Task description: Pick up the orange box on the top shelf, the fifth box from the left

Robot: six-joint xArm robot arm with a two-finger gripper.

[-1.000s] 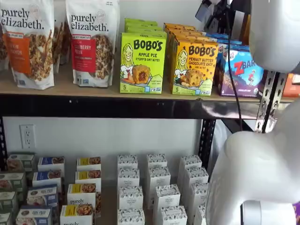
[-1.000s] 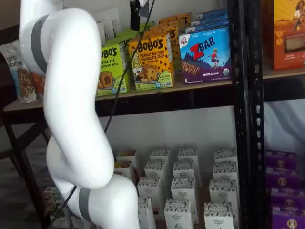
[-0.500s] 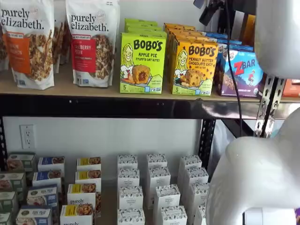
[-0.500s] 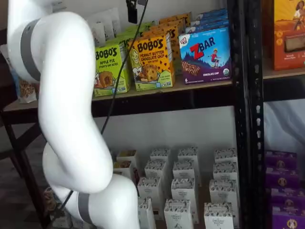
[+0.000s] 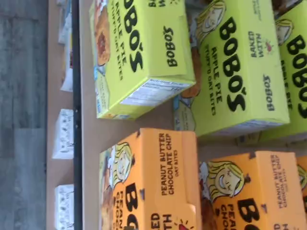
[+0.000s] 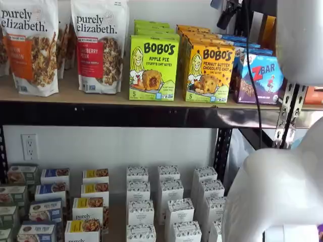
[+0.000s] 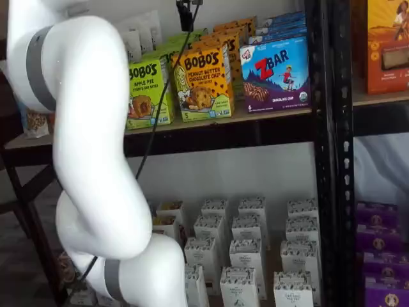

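Observation:
The orange box point(image 6: 209, 73), a Bobo's Peanut Butter Chocolate Chip carton, stands at the front of its row on the top shelf point(image 6: 126, 115), in both shelf views point(image 7: 204, 83). The wrist view looks down on its top face point(image 5: 153, 182), with a second orange carton behind it. My gripper point(image 7: 186, 16) hangs from the upper edge of both shelf views point(image 6: 225, 14), above the orange row and apart from the box. Only dark fingers and a cable show. No gap between the fingers can be made out.
A lime-green Bobo's Apple Pie box point(image 6: 154, 68) stands just left of the orange box, a ZBar box point(image 6: 260, 78) just right. Purely Elizabeth bags point(image 6: 100, 45) stand further left. A black upright point(image 7: 329, 153) is on the right. White cartons point(image 6: 169, 201) fill the lower shelf.
The gripper has shifted a little to the right above the orange row, and the white arm has swung with it. The boxes have not moved.

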